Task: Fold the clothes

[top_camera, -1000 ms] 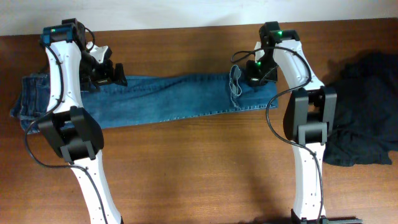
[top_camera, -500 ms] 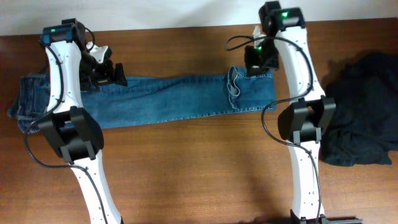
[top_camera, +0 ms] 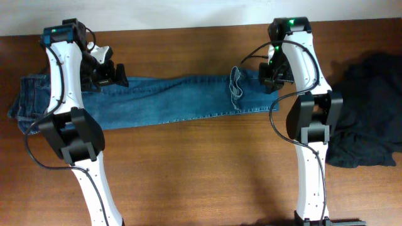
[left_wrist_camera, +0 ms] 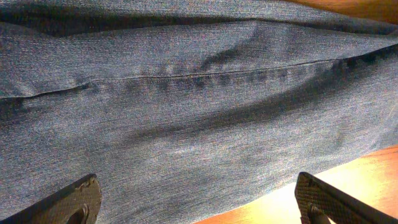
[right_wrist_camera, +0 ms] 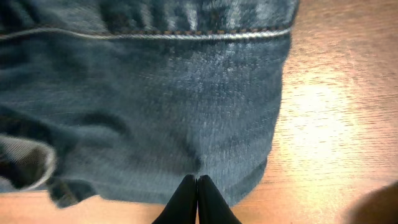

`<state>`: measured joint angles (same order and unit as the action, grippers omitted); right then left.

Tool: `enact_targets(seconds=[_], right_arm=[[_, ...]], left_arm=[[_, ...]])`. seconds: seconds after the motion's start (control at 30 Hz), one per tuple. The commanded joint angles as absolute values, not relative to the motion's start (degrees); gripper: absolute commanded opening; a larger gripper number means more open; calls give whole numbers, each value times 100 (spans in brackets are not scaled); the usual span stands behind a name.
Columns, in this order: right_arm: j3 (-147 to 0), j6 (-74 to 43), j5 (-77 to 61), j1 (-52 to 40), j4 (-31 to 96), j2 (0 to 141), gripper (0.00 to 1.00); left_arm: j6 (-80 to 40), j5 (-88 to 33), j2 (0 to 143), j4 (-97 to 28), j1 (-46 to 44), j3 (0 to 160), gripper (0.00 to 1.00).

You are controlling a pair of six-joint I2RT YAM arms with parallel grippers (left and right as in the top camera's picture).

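The blue denim jeans [top_camera: 169, 100] lie flat across the table, waistband at the left and leg ends at the right, where one hem is turned over [top_camera: 237, 85]. My left gripper [top_camera: 116, 76] hangs open over the upper leg, and its two fingers straddle bare denim [left_wrist_camera: 186, 93] in the left wrist view, gripper [left_wrist_camera: 196, 186]. My right gripper [top_camera: 271, 78] is at the leg end. Its fingers are pressed together, gripper [right_wrist_camera: 198, 180], with the tips above the denim [right_wrist_camera: 155, 93] near its edge, and no cloth shows between them. The black garment [top_camera: 367, 113] lies crumpled at the far right.
The wooden table [top_camera: 201, 169] stretches bare in front of the jeans. Both arm bases stand at the near edge. A pale wall strip runs along the table's far side. A dark blur [right_wrist_camera: 382, 208] sits at the lower right corner of the right wrist view.
The right arm swung up toward the far edge, then came back right to the leg end. The jeans' right end shifted slightly. The left arm stayed still.
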<state>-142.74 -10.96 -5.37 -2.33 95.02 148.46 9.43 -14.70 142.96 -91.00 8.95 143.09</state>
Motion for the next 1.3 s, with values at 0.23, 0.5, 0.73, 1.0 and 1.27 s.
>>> enact_targets(seconds=[0.23,0.5,0.73,1.0,1.27], right_arm=[[-13091,-1142,-486,-259,8611,14844,9],[-13887,-1096,-410,-248,9198,14344,16],[-14774,-849,-82,58,9671,14116,99],[-13692,711,-764,276,8823,14140,99],[-12892,1221,-1293,276,7885,14186,99]], left_arm=[[1017,-1472,14254,-9113,878,14274,99],[1017,-1472,14254,-9111,878,14274,99],[1020,-1470,14254,-9113,878,14274,99],[1017,-1472,14254,-9074,878,14274,99],[1017,-1472,14254,-9094,878,14274,99]])
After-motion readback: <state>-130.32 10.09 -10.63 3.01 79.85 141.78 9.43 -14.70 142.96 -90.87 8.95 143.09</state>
